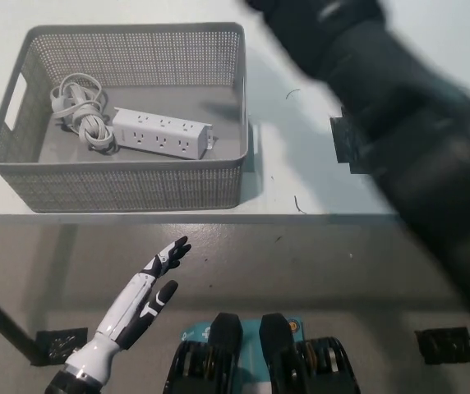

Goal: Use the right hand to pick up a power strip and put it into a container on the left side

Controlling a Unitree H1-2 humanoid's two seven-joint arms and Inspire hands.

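Power strip (163, 134) lies flat inside the grey perforated basket (120, 190) at the left of the white worktop (301, 156), its coiled cord (80, 111) beside it. Well apart to the right, the black right arm (407, 139) is blurred; its hand's state cannot be told. White left hand (149, 287) hangs below the worktop edge, fingers spread, holding nothing.

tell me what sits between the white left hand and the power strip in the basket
In the head view, the basket's near perforated wall and the table's front edge lie between the left hand and the power strip; below that edge, the floor.
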